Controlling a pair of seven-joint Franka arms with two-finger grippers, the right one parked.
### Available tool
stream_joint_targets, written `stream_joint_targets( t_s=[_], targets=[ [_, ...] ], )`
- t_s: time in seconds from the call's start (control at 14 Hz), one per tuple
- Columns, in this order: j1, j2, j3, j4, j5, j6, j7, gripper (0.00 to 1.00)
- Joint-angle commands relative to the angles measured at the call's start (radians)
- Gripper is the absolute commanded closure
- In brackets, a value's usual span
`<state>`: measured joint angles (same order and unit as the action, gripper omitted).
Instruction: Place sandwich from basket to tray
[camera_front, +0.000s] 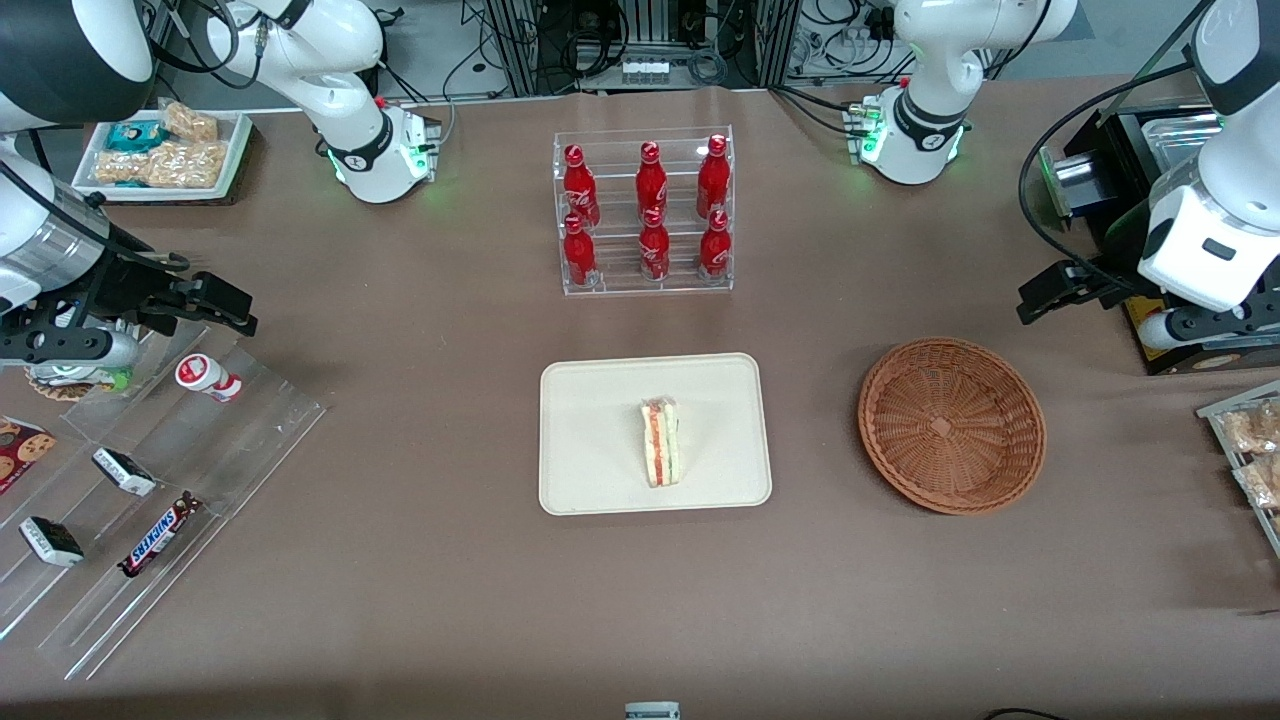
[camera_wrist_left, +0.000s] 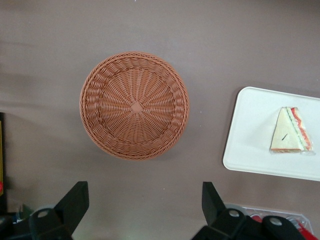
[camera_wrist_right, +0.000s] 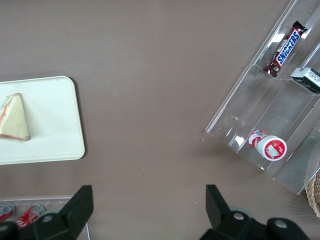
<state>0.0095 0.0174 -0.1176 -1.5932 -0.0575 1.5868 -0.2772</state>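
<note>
Sandwich (camera_front: 660, 442) lying on tray (camera_front: 600, 400); basket (camera_front: 951, 424) empty; fingers (camera_wrist_left: 74, 201) spread wide, empty, above table.

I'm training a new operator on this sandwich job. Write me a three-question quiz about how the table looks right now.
1. True or false: the sandwich lies on the tray.
2. What does the basket hold? A) the sandwich B) a bottle C) nothing
3. Fill in: the left arm's tool hangs above the table with its fingers ____ , holding nothing.

Key: 1 true. 2 C; the weave is bare in the front and left wrist views. 3 open; the two fingers stand wide apart in the left wrist view, nearer the basket than the tray.
</note>
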Motion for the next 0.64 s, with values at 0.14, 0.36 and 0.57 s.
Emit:
stream_joint_targets(
  t_s=[0.14, 0.36, 0.57],
  targets=[
    [0.029, -0.028, -0.013, 0.025, 0.045, -0.071, 0.209, 0.00],
    [0.018, -0.031, -0.014, 0.044, 0.143, -0.062, 0.264, 0.00],
    [0.018, -0.024, -0.016, 0.078, 0.131, -0.070, 0.253, 0.00]
  ],
)
